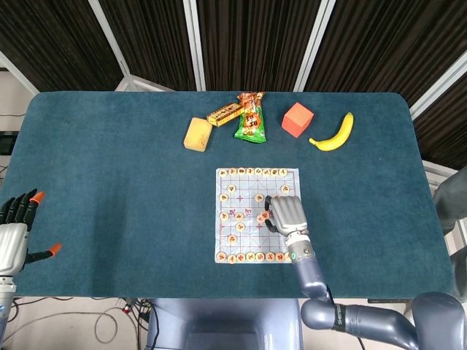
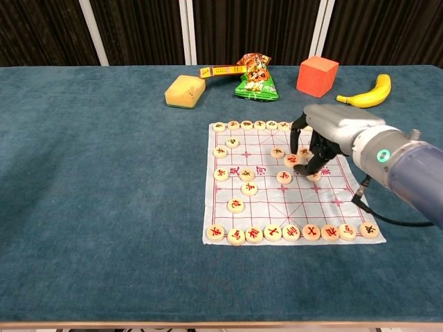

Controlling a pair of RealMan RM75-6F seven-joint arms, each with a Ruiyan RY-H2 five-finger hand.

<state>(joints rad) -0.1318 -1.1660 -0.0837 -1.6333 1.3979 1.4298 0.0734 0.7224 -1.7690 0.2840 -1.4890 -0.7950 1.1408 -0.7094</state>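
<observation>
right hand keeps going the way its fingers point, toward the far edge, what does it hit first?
Probably the far row of chess pieces, just beyond the right hand. Past the board, the orange cube lies roughly in line. Depth is uncertain.

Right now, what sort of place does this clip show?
Probably a robot test bench, not a home: a blue felt-covered table against black curtain panels, loose cables on the floor, and props: an orange cube, a yellow banana and a paper Chinese-chess board.
</observation>
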